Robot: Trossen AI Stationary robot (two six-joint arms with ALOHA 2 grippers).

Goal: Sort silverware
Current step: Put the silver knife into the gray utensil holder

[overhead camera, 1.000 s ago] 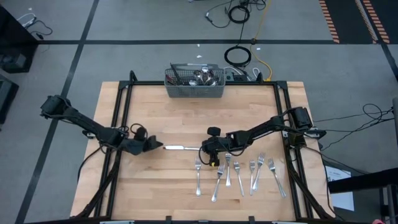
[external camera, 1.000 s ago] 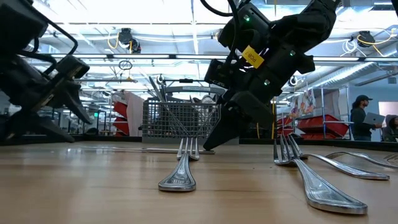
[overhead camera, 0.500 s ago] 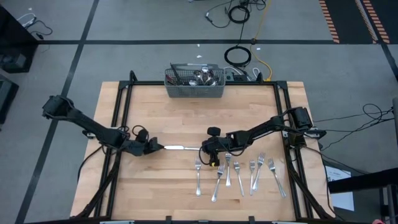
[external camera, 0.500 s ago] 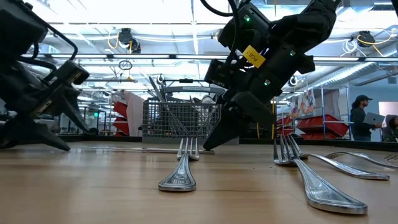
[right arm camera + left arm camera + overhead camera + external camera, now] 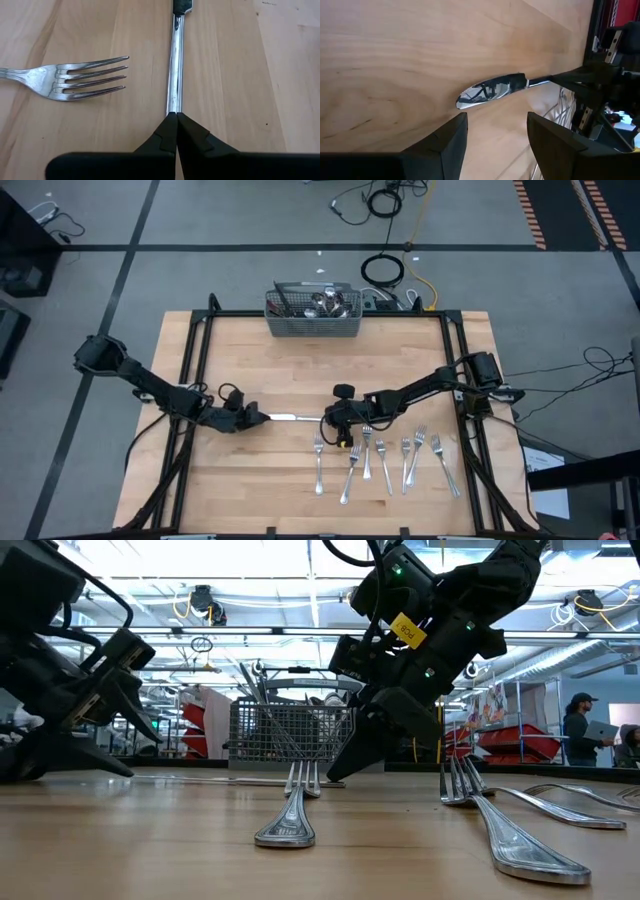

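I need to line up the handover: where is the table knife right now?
In the high view the table knife lies flat on the table's middle, between the two arms. The right pincer is shut on one end and the open left pincer sits at the other.

High cam straight down over whole table [image 5: 300, 350]. Low cam at tabletop level, facing the basket [image 5: 290, 735]. Wrist cams close on the wood; both see the same knife [image 5: 495, 87].
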